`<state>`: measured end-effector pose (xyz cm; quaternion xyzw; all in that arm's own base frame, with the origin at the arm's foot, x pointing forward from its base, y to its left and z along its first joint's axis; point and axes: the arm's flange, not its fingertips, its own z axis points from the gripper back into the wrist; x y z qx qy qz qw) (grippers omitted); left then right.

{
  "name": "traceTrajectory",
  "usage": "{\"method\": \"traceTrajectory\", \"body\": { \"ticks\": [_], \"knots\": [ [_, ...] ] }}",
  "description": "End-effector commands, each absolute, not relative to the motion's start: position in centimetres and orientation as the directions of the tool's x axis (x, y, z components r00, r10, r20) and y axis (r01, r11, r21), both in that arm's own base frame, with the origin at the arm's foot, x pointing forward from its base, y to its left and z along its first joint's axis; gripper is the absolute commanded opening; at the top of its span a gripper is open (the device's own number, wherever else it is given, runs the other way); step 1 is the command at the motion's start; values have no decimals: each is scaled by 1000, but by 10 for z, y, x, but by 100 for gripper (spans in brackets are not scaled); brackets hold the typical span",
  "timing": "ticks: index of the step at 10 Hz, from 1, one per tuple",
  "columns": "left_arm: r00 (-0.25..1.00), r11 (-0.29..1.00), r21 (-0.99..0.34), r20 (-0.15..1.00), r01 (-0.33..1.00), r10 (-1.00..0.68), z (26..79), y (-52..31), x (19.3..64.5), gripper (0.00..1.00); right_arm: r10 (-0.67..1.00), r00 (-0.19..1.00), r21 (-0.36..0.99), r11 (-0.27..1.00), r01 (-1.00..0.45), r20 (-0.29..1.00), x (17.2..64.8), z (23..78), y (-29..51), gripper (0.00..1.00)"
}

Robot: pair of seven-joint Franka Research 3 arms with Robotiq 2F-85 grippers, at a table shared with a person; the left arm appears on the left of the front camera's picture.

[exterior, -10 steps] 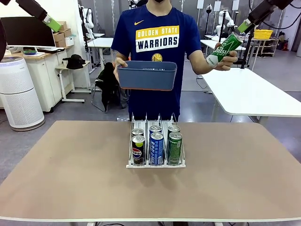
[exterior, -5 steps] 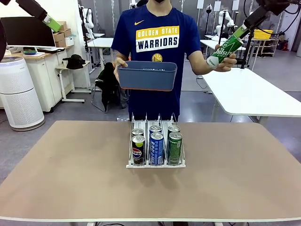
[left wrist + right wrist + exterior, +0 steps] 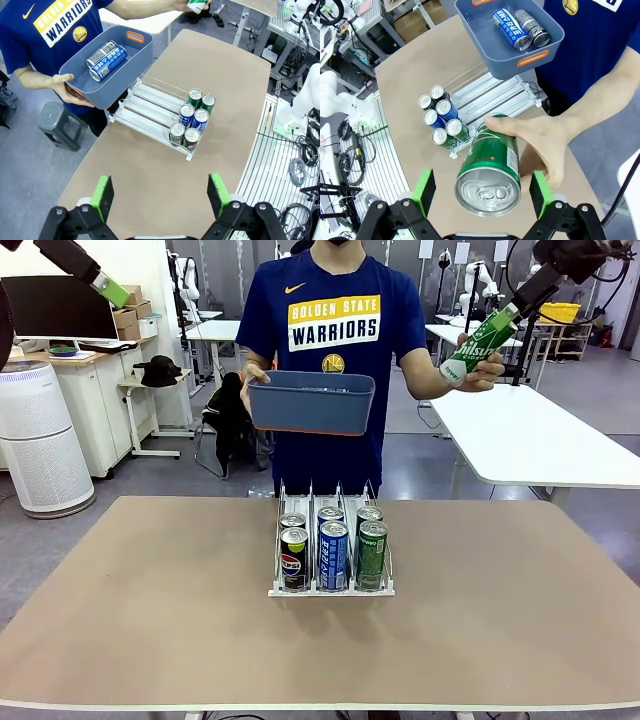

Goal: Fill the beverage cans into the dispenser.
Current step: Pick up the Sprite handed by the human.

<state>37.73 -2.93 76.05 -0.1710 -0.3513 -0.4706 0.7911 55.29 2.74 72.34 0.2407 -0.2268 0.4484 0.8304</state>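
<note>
Once brought up to the offered green can (image 3: 489, 170), flanked it with right gripper (image 3: 482, 194) jaws apart; kept left gripper (image 3: 162, 192) wide too; handover pending.

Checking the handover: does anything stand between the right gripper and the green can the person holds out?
Nothing visible: the green can sits straight ahead of the right gripper's open fingers; the person's hand holds its side.

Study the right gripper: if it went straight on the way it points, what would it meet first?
The green can, silver top facing it, held out in the person's hand and lined up between the open fingers of the right gripper. How near it is, I cannot tell.
</note>
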Motion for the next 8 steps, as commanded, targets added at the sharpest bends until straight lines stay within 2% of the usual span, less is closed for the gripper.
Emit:
{"method": "traceTrajectory", "body": {
  "ticks": [1, 8],
  "knots": [
    [321, 504, 57, 709, 862, -628, 760, -29, 377, 100, 643, 482, 209, 456, -865, 596, 557, 724, 24, 100],
    [321, 504, 57, 709, 862, -628, 760, -29, 377, 100, 653, 491, 235, 443, -865, 577, 560, 712, 32, 100]
  ]
}}
